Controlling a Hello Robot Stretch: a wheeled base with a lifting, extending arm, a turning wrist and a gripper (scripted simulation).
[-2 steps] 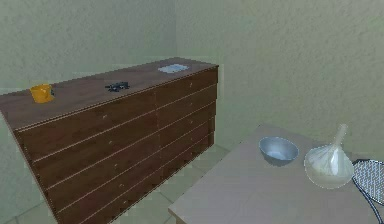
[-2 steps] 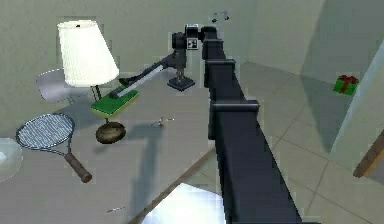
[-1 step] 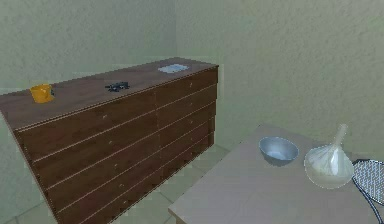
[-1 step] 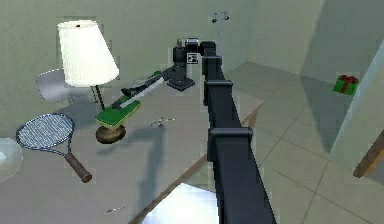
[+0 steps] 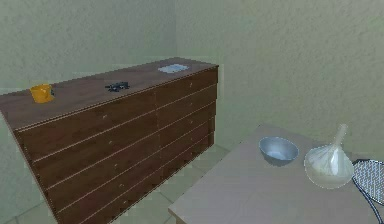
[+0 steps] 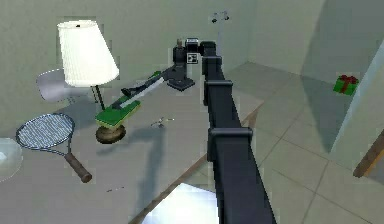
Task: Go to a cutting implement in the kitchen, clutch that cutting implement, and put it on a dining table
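Observation:
My arm (image 6: pixel 225 130) reaches out over a pale grey-beige dining table (image 6: pixel 150 160). The gripper (image 6: pixel 166 78) sits at the arm's far end, left of the two white squares. A long thin grey and green thing (image 6: pixel 138 94) slants from the gripper down toward the brown base of a lamp (image 6: pixel 85 52). The lamp's base and the tabletop lie right behind this long thing, which the gripper holds. A small grey thing (image 6: pixel 158 122) lies on the tabletop nearby. In the forward view the same table (image 5: pixel 240 190) fills the lower right.
A tennis racket (image 6: pixel 45 132) lies on the table, and a grey chair (image 6: pixel 50 85) stands behind the lamp. On the table are also a blue-grey bowl (image 5: pixel 278 150) and a white vase (image 5: pixel 329 160). A long wooden dresser (image 5: pixel 120 130) carries an orange cup (image 5: pixel 41 92). A green gift box (image 6: pixel 346 84) sits on the floor.

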